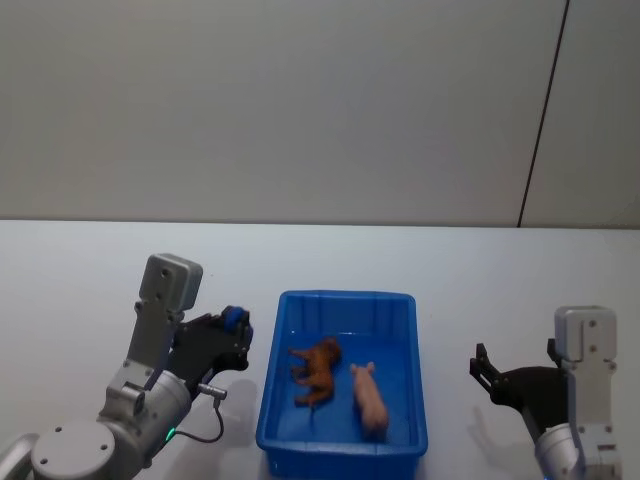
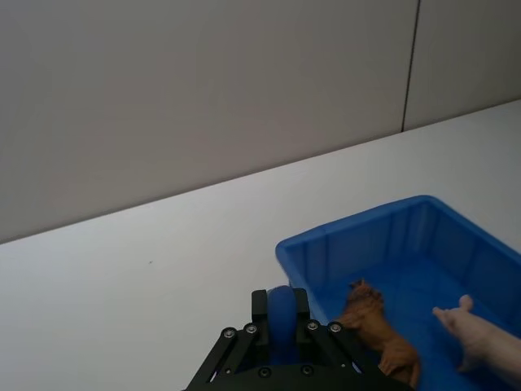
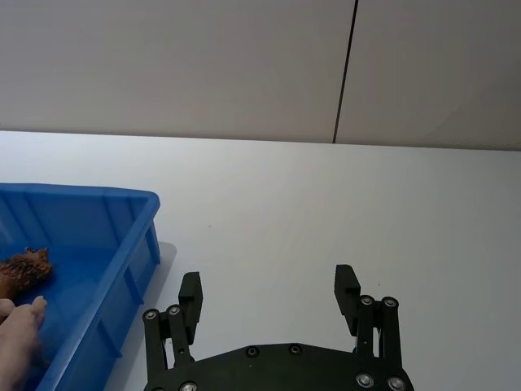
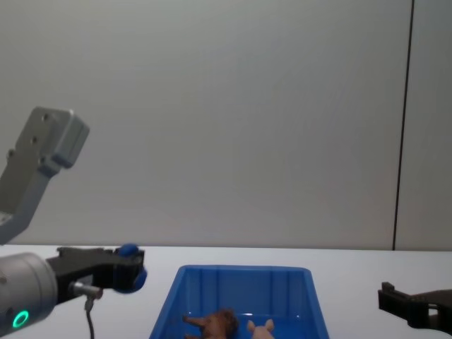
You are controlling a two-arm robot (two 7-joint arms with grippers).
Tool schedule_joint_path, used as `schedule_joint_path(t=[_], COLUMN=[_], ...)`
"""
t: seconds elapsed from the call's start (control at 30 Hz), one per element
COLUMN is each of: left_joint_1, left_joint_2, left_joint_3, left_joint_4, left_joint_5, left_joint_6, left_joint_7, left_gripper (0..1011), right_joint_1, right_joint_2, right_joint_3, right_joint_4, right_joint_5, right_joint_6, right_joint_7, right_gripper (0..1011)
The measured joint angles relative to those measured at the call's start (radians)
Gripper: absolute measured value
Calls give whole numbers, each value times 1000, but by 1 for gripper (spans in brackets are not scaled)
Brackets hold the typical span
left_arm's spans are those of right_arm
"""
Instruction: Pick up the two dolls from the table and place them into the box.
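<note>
Both dolls lie inside the blue box (image 1: 345,297) on the white table (image 1: 80,270). The shaggy reddish-brown doll (image 1: 318,370) is left of the pale pink pig doll (image 1: 371,397). My left gripper (image 1: 235,322) hovers just left of the box, partly shut, with a small blue object held between its black fingertips. To the right of the box my right gripper (image 1: 512,360) stands open and empty. The left wrist view shows the box (image 2: 350,224), the brown doll (image 2: 376,326) and the pink doll (image 2: 488,338). The right wrist view shows the right gripper (image 3: 269,277) beside the box (image 3: 81,194).
A plain grey wall with a dark vertical seam (image 1: 545,110) stands behind the table. Bare white tabletop (image 3: 326,204) stretches around the box on all sides.
</note>
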Motion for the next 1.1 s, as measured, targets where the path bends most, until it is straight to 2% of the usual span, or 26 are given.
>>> schedule_joint_path(t=[0.1,0.47,0.57,0.63,0.7,0.73,0.8,0.83,0.9,0.93,0.97,1.07,1.1], left_joint_1=[-6,-38,-46,-56,-61,-68,-73,-78,-88,-91,-94,-103,-108], left_joint_2=[0,-9,-12,-17,-20,-23,-25,-29,-34,-35,-37,-43,-47], left_joint_3=[-1,-1,0,2,3,5,7,8,11,12,13,16,18], left_joint_4=[-2,9,15,25,30,37,43,50,62,65,69,80,87], left_joint_5=[1,-14,-20,-28,-32,-36,-41,-44,-50,-53,-55,-61,-66], left_joint_6=[-10,-56,-66,-76,-81,-85,-90,-93,-100,-103,-105,-110,-114], left_joint_7=[-29,-199,-233,-281,-305,-332,-359,-378,-417,-432,-444,-475,-497], left_gripper=[153,153,187,278,314,376,409,476,517,538,600,659,718], right_joint_1=[0,0,0,0,0,0,0,0,0,0,0,0,0], right_joint_2=[0,0,0,0,0,0,0,0,0,0,0,0,0], right_joint_3=[0,0,0,0,0,0,0,0,0,0,0,0,0], right_joint_4=[0,0,0,0,0,0,0,0,0,0,0,0,0], right_joint_5=[0,0,0,0,0,0,0,0,0,0,0,0,0], right_joint_6=[0,0,0,0,0,0,0,0,0,0,0,0,0], right_joint_7=[0,0,0,0,0,0,0,0,0,0,0,0,0], right_gripper=[1001,1001,1001,1001,1001,1001,1001,1001,1001,1001,1001,1001,1001])
